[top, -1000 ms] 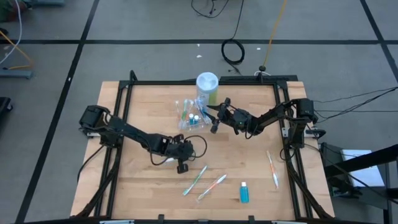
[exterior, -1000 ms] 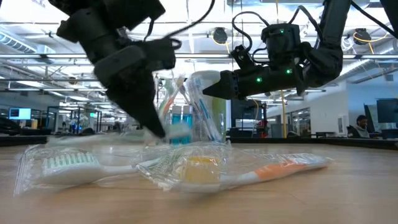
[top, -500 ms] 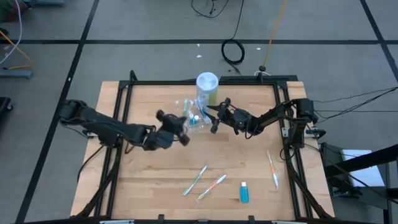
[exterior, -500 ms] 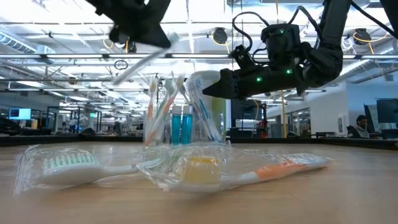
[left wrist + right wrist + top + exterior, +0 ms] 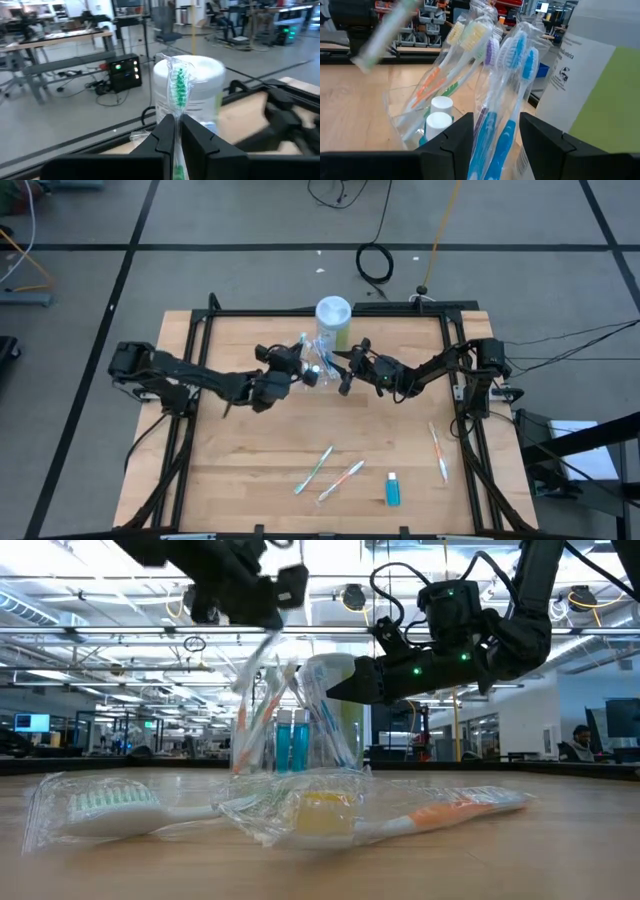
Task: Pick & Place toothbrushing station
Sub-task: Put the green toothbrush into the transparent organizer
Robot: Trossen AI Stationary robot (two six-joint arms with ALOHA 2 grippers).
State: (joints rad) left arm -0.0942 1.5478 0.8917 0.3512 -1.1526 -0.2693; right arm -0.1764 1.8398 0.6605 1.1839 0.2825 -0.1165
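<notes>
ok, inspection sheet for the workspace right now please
Surface: wooden table, black frame around it.
Job's things: clear cup holding wrapped toothbrushes and blue tubes; two toothbrushes, a blue tube and one more brush lying loose near the front.
Clutter: white canister behind the cup.
Grippers: left gripper shut on a green toothbrush near the cup; right gripper with jaws open around the cup's brushes.
Cables: coil on the floor.
Surroundings: open lab; a person seated far off.
</notes>
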